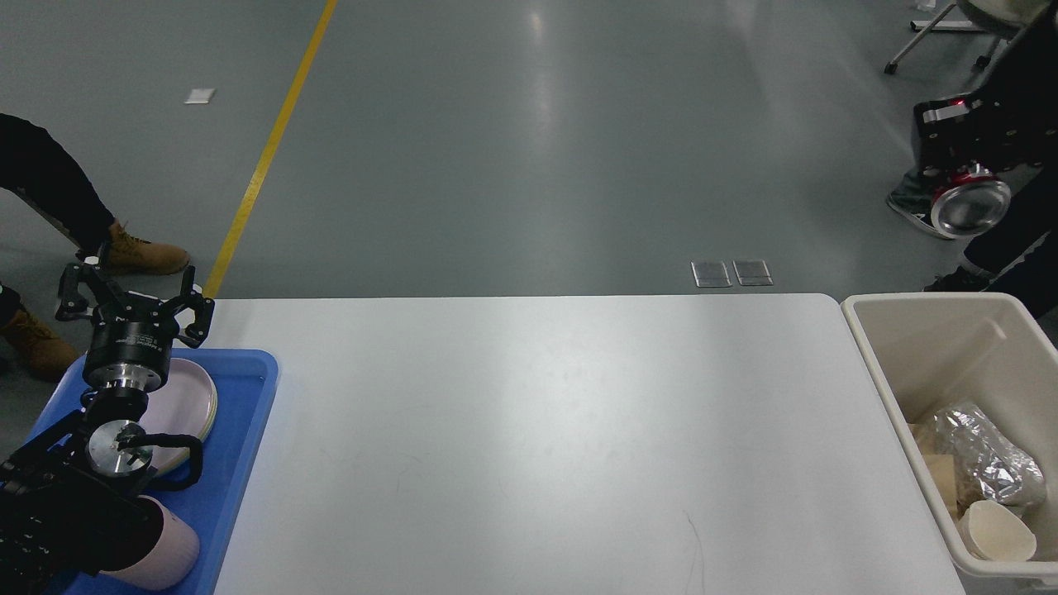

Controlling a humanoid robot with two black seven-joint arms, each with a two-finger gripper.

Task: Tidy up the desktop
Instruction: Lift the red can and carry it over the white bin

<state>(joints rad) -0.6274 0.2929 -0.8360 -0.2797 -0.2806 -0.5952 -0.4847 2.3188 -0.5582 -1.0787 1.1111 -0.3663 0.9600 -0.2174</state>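
Observation:
The desktop (529, 430) is a wide white tabletop with nothing lying on its surface. My left gripper (132, 296) is open and empty, pointing level over the far end of the blue tray (252, 388) at the table's left end. My right gripper (959, 165) is high at the far right, beyond the cream bin (868, 347). It is shut on a red can (969, 205), whose silver bottom faces me.
The tray holds a pink plate (186, 405) and a pink cup (169, 555) lying on its side. The bin holds crumpled foil (984, 454) and a paper cup (996, 529). People's legs stand at the far left (50, 190) and behind the right gripper.

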